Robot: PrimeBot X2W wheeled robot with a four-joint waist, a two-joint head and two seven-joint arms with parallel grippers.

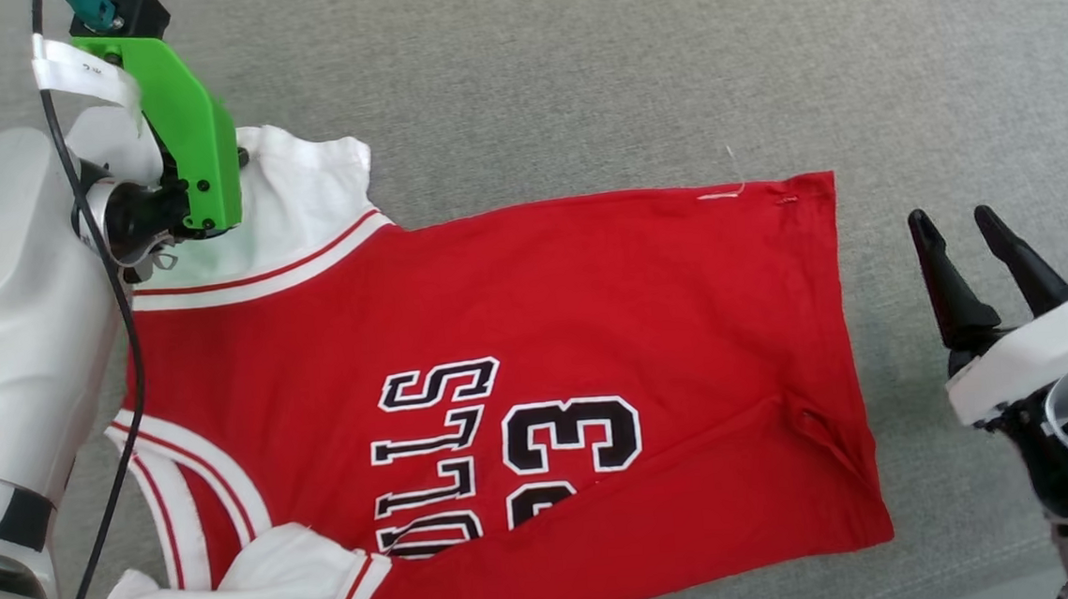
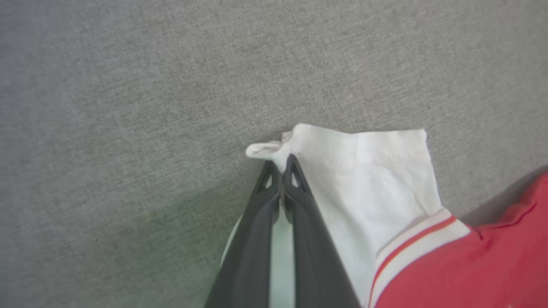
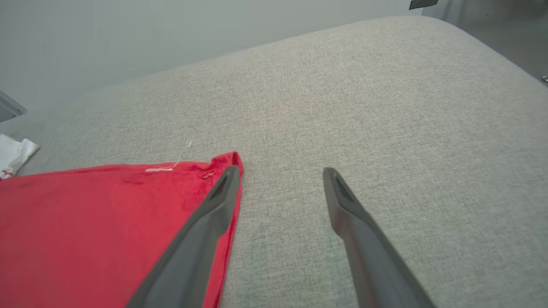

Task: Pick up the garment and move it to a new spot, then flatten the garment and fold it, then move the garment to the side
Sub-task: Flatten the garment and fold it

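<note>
Garment [image 1: 591, 314] flat on grey surface [image 1: 668, 65], left gripper [image 2: 281, 169] pinching its white sleeve [image 2: 364, 179] edge, right gripper [image 1: 956, 223] spread wide, empty, beside its hem

Soft matt red cloth on the shirt [image 1: 591, 314], a fine knit with smooth black-and-white lettering and white cloth sleeves, and under it the pad [image 1: 668, 65] is grey woven fabric, coarse-grained and dull. The left gripper [image 2: 282, 164] and right gripper [image 3: 281, 170] both show dark, smooth, matt plastic fingers. On the left arm there's a green bracket [image 1: 193, 126] in slightly shiny plastic and a forearm shell [image 1: 6, 280] in glossy pale plastic.
</note>
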